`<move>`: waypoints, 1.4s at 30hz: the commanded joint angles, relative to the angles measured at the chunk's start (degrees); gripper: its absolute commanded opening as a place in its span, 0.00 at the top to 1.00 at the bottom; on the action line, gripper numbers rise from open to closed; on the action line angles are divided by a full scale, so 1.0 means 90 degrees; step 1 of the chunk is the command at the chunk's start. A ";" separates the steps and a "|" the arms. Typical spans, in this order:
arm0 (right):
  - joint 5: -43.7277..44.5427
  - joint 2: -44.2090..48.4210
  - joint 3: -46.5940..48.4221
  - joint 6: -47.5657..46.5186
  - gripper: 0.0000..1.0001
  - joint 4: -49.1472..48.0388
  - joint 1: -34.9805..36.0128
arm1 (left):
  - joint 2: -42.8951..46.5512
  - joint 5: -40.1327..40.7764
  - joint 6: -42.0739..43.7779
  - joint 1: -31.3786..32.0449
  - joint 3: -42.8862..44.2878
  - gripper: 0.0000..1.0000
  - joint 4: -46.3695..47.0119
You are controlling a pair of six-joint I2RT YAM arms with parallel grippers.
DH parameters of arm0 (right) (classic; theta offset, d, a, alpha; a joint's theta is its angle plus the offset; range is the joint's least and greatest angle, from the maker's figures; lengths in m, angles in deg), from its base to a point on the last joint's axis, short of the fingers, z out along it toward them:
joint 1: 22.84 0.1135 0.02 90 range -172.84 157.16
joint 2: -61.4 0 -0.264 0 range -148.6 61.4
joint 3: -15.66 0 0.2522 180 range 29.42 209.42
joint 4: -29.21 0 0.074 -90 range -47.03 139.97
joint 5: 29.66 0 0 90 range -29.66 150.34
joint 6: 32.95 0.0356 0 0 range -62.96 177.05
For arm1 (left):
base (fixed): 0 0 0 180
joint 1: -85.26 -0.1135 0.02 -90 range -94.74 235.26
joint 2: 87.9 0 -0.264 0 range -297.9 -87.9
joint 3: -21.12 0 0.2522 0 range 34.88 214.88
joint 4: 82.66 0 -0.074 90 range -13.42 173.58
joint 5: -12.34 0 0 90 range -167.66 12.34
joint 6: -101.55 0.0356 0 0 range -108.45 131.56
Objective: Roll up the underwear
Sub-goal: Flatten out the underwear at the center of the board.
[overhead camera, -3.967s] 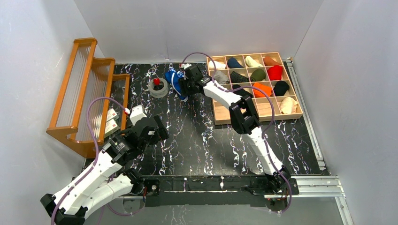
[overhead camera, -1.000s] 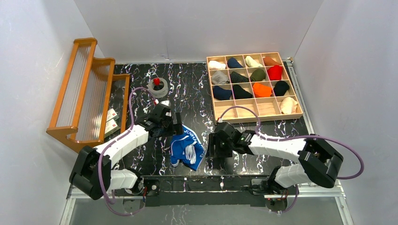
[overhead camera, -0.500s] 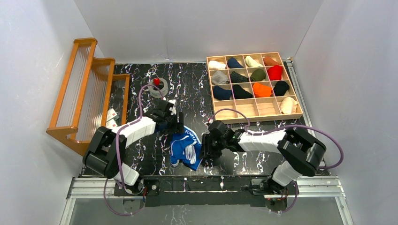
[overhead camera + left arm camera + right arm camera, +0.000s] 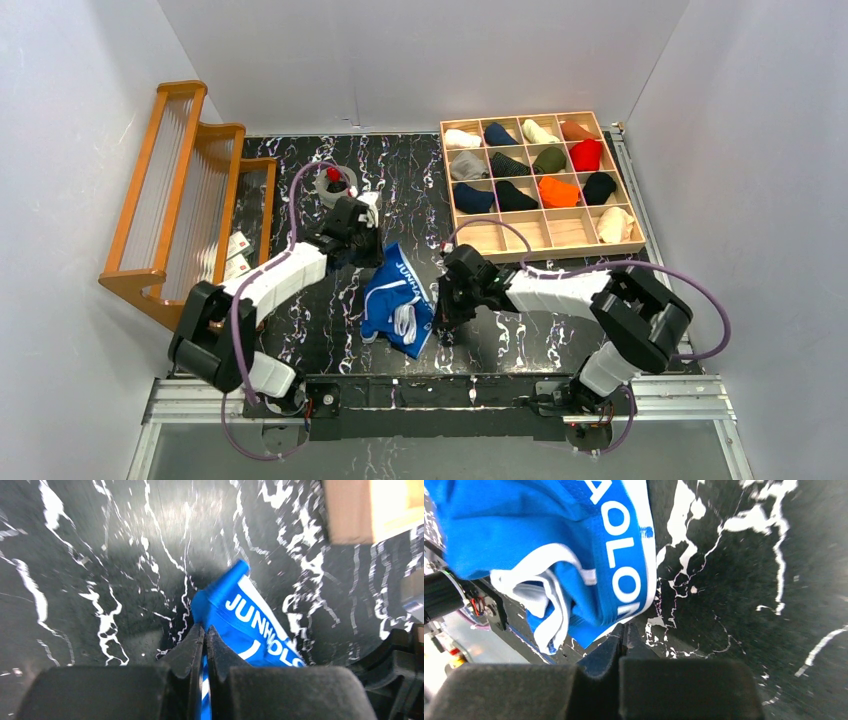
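Observation:
The blue underwear (image 4: 398, 300) with white trim and a lettered waistband lies crumpled on the black marbled table between the two arms. My left gripper (image 4: 373, 250) is shut on the far corner of its waistband; in the left wrist view blue and white fabric (image 4: 240, 615) runs in between the closed fingers (image 4: 192, 647). My right gripper (image 4: 441, 306) is at the garment's right edge, shut, with the waistband's end (image 4: 624, 580) reaching down to its fingertips (image 4: 610, 650). The waistband stretches between the two grippers.
A wooden compartment tray (image 4: 560, 238) at the back right holds several rolled garments, one of them orange (image 4: 558, 190). A wooden rack (image 4: 180, 190) stands along the left wall. A grey tape roll (image 4: 337, 186) with a red piece sits behind the left gripper.
Both grippers have closed on the waistband. The left gripper has drawn its corner away from me, so the waistband is pulled out straighter than a second ago.

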 commanded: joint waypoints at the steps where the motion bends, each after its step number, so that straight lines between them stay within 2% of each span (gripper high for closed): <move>1: 0.0563 0.0623 0.0631 -0.0790 0.99 0.0884 -0.0124 | 0.1000 0.0585 0.0055 -0.0044 0.0473 1.00 -0.0416; 3: 0.0704 0.0723 0.0701 -0.0804 0.98 0.1021 -0.0170 | 0.1356 0.0636 -0.0008 -0.0050 0.0360 1.00 -0.0454; 4: 0.0485 0.0648 0.0700 -0.0624 0.40 0.0993 -0.0229 | 0.1670 0.1116 -0.0206 -0.0073 0.0222 1.00 -0.0736; 5: 0.0333 0.0592 0.0665 -0.0569 0.34 0.0880 -0.0226 | 0.1772 0.1334 -0.0283 -0.0073 0.0192 1.00 -0.0898; 8: -0.0128 0.0287 0.0573 -0.0529 0.23 0.0309 -0.0226 | 0.2198 0.2017 -0.0532 -0.0090 -0.0074 1.00 -0.1212; 12: -0.0178 -0.0463 0.1048 -0.0512 0.22 0.0424 -0.0138 | 0.2493 0.2628 -0.0765 -0.0159 -0.0215 1.00 -0.1845; 18: 0.0424 -0.0797 0.1263 0.0227 0.27 0.0501 -0.0109 | 0.2700 0.2722 -0.0853 -0.0171 -0.0436 1.00 -0.2132; 22: 0.0193 -0.0454 0.0885 0.0693 0.24 -0.0123 -0.0108 | 0.2916 0.3017 -0.0911 -0.0180 -0.0437 1.00 -0.2477; 27: 0.0917 0.0197 0.0537 0.1355 0.18 -0.0249 -0.0110 | 0.3031 0.3071 -0.0944 -0.0181 -0.0462 1.00 -0.2759; 34: 0.1056 -0.0243 0.0374 0.2073 0.33 -0.0642 -0.0172 | 0.3197 0.2794 -0.1016 -0.0187 -0.0555 1.00 -0.2726; 38: 0.1118 -0.0478 0.0435 0.2286 0.36 -0.0833 -0.0248 | 0.3178 0.2727 -0.1027 -0.0187 -0.0585 1.00 -0.2725; 42: 0.1106 -0.0378 0.0285 0.2406 0.35 -0.1196 -0.0338 | 0.3187 0.2713 -0.1025 -0.0190 -0.0618 1.00 -0.2723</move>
